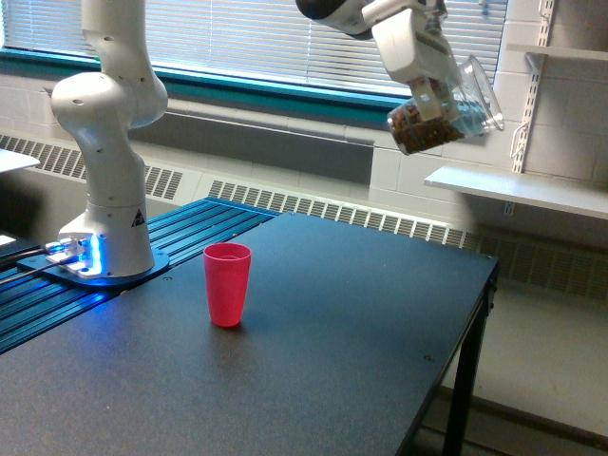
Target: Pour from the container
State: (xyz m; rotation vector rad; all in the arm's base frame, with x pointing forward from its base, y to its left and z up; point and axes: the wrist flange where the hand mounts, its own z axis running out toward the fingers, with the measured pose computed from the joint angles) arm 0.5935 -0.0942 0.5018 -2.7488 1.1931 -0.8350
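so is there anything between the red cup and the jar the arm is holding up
No. In the exterior view only bare black tabletop and open air separate the red cup from the raised jar.

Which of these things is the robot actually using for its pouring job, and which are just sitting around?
In use:
- the clear jar, brown contents inside, held tilted high in the air
- the gripper gripping it
- probably the red cup, upright on the black table

Just there:
- white wall shelf
- window blinds
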